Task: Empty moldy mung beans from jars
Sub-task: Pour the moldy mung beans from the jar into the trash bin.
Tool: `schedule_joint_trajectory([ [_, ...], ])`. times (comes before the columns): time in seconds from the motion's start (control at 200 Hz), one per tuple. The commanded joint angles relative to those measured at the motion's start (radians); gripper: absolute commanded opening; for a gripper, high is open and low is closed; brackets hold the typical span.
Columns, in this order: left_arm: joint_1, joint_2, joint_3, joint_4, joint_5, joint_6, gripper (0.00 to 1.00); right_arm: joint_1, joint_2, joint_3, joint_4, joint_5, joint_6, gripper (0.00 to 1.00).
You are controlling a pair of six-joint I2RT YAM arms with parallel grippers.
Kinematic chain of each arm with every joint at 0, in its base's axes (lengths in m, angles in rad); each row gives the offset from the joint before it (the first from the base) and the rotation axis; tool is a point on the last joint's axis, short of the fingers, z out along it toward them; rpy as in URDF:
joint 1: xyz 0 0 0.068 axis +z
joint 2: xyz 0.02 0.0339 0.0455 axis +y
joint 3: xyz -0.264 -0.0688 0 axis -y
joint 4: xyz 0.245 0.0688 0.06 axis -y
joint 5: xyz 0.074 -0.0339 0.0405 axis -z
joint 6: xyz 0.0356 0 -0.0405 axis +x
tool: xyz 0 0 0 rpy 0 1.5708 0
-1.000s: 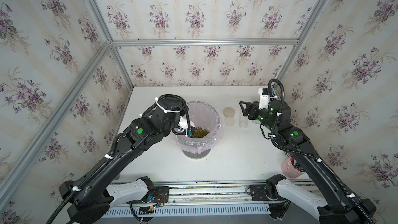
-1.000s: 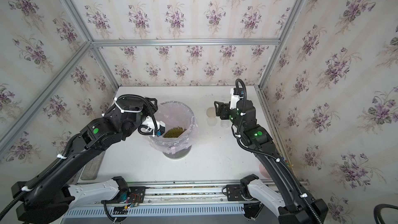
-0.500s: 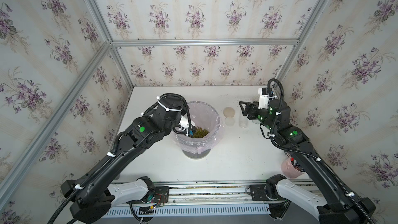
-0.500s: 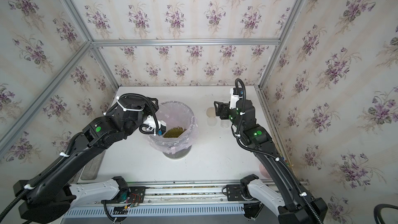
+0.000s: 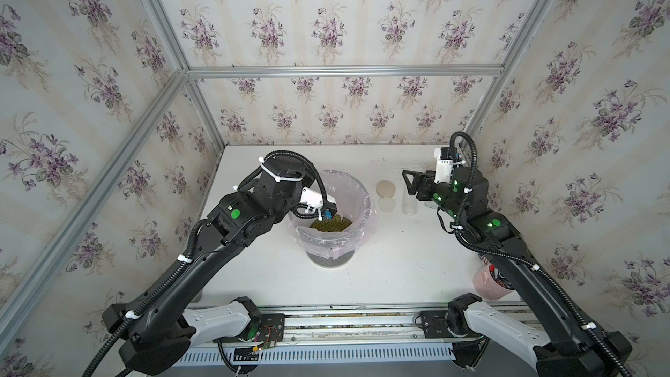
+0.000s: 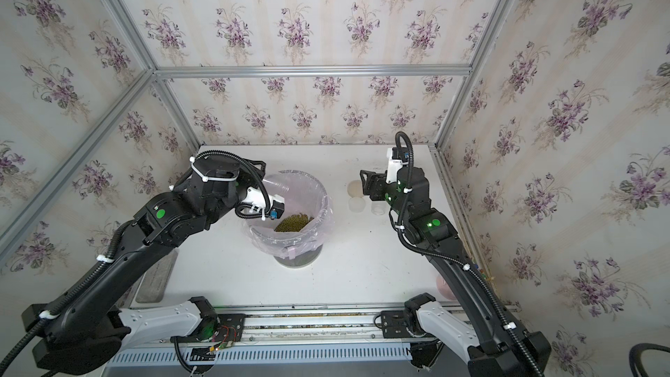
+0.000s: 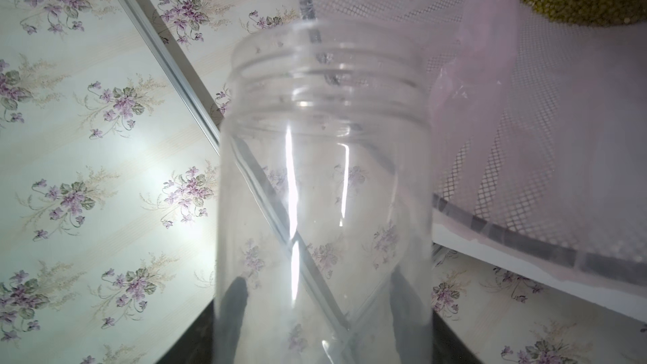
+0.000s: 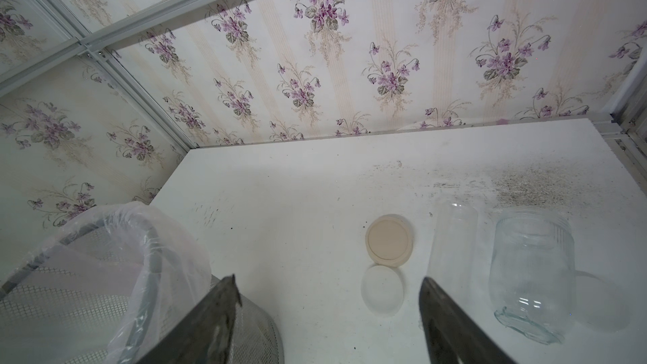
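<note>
My left gripper [image 7: 322, 295] is shut on a clear jar [image 7: 324, 187] that looks empty, its dark fingers [image 7: 234, 302] showing through the glass. The jar [image 6: 276, 184] is tipped at the back-left rim of the mesh bin [image 5: 362, 192], which is lined with a pink bag. Mung beans [image 5: 330, 224] lie heaped inside the bin. My right gripper [image 8: 329, 281] hangs open over the table, empty. Beside it stand a narrow clear jar [image 8: 451, 250] and a wide clear jar [image 8: 532, 267], both without lids. A tan lid [image 8: 389, 241] and a whitish lid [image 8: 382, 290] lie next to them.
A pink cup of pens [image 5: 489, 282] stands at the front right, under the right arm. A grey flat slab [image 6: 157, 277] lies at the front left edge. Dark specks [image 8: 525, 183] dust the table's back right corner. Papered walls close in three sides.
The left arm has shifted only slightly at the bin, still holding the jar. The right arm has not moved.
</note>
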Motion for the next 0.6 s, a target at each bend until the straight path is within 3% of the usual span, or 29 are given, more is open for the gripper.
schedule_joint_trajectory([
  [0.0, 0.013, 0.001, 0.01, 0.019, 0.059, -0.153, 0.0, 0.001, 0.006, 0.015, 0.022, 0.004, 0.009, 0.79],
  [0.33, 0.074, -0.034, 0.006, 0.032, 0.169, -0.463, 0.0, 0.0, 0.029, 0.045, 0.009, -0.004, 0.008, 0.79],
  [0.595, 0.144, -0.082, 0.002, 0.061, 0.377, -0.709, 0.0, 0.001, 0.025, 0.052, 0.036, -0.1, 0.019, 0.79],
])
